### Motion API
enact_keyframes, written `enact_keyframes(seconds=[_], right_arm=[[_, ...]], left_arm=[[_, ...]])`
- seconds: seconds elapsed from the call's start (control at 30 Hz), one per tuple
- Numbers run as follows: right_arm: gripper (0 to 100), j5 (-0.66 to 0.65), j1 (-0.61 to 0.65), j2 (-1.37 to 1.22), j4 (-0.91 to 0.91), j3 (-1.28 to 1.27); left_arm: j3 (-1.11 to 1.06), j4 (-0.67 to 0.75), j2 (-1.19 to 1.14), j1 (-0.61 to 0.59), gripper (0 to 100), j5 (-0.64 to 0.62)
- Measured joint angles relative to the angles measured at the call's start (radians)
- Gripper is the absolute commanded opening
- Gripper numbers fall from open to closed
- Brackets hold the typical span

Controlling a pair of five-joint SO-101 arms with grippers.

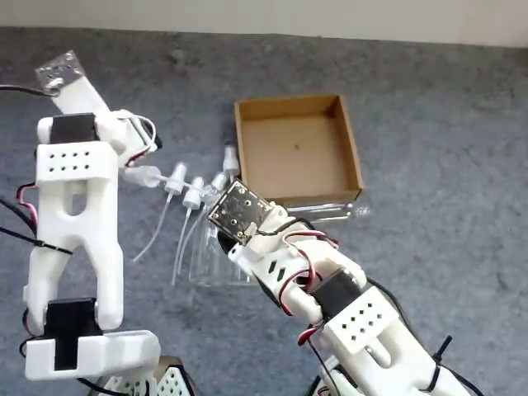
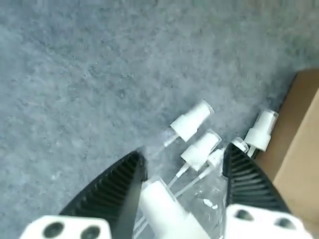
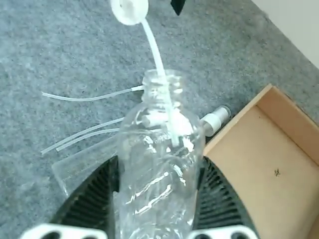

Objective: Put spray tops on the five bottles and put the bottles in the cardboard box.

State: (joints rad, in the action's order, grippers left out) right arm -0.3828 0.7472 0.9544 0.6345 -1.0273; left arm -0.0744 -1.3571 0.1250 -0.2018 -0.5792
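**A:** What sits nearest the arms' bases?

**B:** The right gripper (image 3: 158, 172), clamped on a clear bottle (image 3: 159, 144). A black jaw presses each side of the bottle's body, and the open neck points away from the wrist.

**A:** Is anything in that neck?

**B:** A thin white tube (image 3: 155, 50) runs down through it into the bottle. The tube's other end joins a spray top (image 3: 129, 9), which sits off the neck and is not seated on it.

**A:** What has hold of that top?

**B:** It lies inside the left gripper (image 2: 183, 155). The jaws stand apart. The top rests against one jaw, with a gap between it and the other.

**A:** What is on the counter (image 1: 445, 99)?

**B:** Spare bottles (image 1: 206, 266), also clear, lie on their sides under and beside the right arm. Just past them, between the two arms, loose spray tops (image 1: 175, 178) lie in a rough row. Their tubes trail back toward the arms' bases. The end top (image 1: 231, 157) lies right by the box wall, but I cannot tell whether it touches.

**A:** And farthest back?

**B:** The cardboard box (image 1: 351, 148), to the right of the row of tops, with its open side up. A lone bottle (image 1: 330, 212) lies along the outside of its near wall.
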Motion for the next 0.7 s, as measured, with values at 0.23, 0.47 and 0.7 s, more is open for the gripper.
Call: enact_keyframes(seconds=[0.23,0.47,0.7], right_arm=[[0.4,0.000,0.000,0.000,0.000,0.000],[0.4,0.000,-0.002,0.000,0.000,0.000],[0.4,0.000,-0.005,0.000,0.000,0.000]], left_arm=[[0.000,-0.034,0.000,0.011,17,-0.003],[0.000,-0.100,0.000,0.028,17,-0.003],[0.031,-0.115,0.000,0.160,17,-0.003]])
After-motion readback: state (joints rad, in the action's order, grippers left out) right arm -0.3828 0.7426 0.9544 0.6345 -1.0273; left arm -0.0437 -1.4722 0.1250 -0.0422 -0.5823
